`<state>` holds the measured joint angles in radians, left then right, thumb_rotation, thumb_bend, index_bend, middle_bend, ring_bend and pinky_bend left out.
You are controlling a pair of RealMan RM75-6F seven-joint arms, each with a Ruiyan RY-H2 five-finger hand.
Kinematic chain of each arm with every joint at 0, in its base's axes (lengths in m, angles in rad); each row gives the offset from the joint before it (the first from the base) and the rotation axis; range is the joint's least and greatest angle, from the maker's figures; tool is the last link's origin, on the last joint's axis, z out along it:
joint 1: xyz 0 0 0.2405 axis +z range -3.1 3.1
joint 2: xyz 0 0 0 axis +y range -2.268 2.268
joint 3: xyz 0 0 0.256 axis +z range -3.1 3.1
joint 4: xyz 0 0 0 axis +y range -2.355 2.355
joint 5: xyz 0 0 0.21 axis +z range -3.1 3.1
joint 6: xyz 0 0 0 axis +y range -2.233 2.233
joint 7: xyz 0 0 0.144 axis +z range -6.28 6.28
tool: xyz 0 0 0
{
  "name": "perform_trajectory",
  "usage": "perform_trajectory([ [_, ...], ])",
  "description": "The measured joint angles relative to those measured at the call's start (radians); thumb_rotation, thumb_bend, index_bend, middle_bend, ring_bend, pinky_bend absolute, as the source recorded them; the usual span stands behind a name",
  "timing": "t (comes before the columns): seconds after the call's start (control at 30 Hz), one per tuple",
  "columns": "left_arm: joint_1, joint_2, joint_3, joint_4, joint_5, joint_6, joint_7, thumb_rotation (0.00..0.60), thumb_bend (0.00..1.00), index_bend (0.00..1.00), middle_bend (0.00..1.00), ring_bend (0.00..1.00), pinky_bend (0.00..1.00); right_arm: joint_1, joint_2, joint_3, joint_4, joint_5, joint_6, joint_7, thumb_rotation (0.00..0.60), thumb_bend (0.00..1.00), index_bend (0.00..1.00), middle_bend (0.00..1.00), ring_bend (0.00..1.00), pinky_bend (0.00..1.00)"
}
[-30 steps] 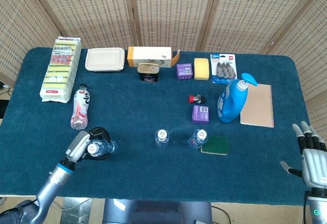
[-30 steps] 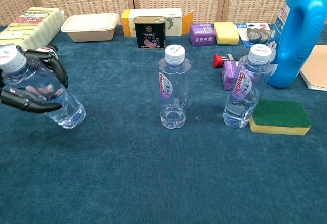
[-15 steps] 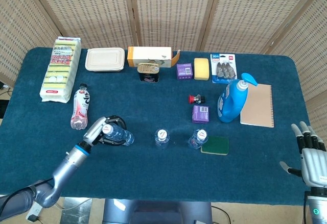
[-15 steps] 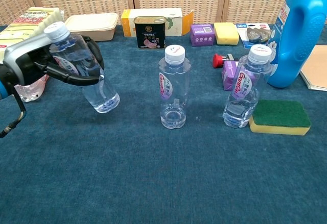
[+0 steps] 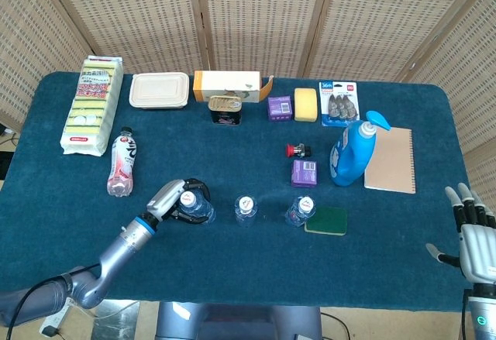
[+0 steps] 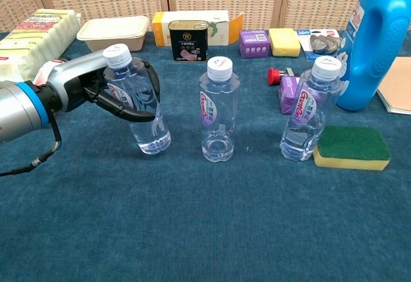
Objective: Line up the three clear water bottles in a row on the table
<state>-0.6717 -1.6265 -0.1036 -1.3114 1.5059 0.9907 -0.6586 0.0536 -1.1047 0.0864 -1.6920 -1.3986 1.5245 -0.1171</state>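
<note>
My left hand (image 6: 106,89) (image 5: 172,197) grips a clear water bottle (image 6: 141,112) (image 5: 194,205), slightly tilted, its base at or just above the blue cloth, left of the others. A second clear bottle (image 6: 218,112) (image 5: 246,209) stands upright in the middle. The third clear bottle (image 6: 310,110) (image 5: 299,210) stands upright to its right, against a green and yellow sponge (image 6: 351,146). My right hand (image 5: 474,235) hangs open off the table's right front corner, holding nothing.
A blue detergent bottle (image 5: 353,152), a notebook (image 5: 390,159), a purple box (image 5: 304,173) and a red-capped item (image 5: 297,150) lie behind the bottles. A pink drink bottle (image 5: 122,162) lies on its side at left. Boxes, a tin and sponges line the back edge.
My left hand has carried the clear bottle rightward, from the table's left front to beside the middle bottle, and turned it from strongly tilted to nearly upright. My right hand stays put.
</note>
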Motion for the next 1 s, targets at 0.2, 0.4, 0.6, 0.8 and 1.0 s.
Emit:
perform_trajectory([
  [0.2, -0.001, -0.008, 0.009, -0.007, -0.001, 0.006, 0.086, 0.6, 0.19, 0.5, 0.51, 0.34, 0.44, 0.0, 0.003, 0.003, 0.0, 0.0, -0.009, 0.008, 0.6, 0.0, 0.05, 0.0, 0.0, 0.12],
  [0.4, -0.001, -0.02, 0.016, -0.011, -0.015, 0.007, 0.152, 0.6, 0.19, 0.5, 0.51, 0.34, 0.44, -0.001, 0.004, 0.004, -0.003, -0.004, -0.011, 0.007, 0.6, 0.0, 0.05, 0.0, 0.0, 0.12],
  [0.6, -0.002, -0.028, 0.016, -0.008, -0.022, 0.008, 0.169, 0.6, 0.19, 0.5, 0.51, 0.34, 0.44, -0.002, 0.007, 0.004, -0.005, -0.006, -0.014, 0.011, 0.6, 0.0, 0.05, 0.0, 0.0, 0.12],
  [0.8, -0.004, -0.039, 0.011, 0.01, -0.03, 0.012, 0.172, 0.6, 0.19, 0.5, 0.51, 0.34, 0.44, -0.005, 0.01, 0.005, -0.007, -0.01, -0.014, 0.018, 0.6, 0.0, 0.05, 0.0, 0.0, 0.12],
  [1.0, -0.009, -0.04, 0.013, 0.013, -0.032, 0.005, 0.179, 0.6, 0.19, 0.5, 0.51, 0.34, 0.44, -0.006, 0.012, 0.005, -0.007, -0.012, -0.017, 0.023, 0.6, 0.0, 0.05, 0.0, 0.0, 0.12],
])
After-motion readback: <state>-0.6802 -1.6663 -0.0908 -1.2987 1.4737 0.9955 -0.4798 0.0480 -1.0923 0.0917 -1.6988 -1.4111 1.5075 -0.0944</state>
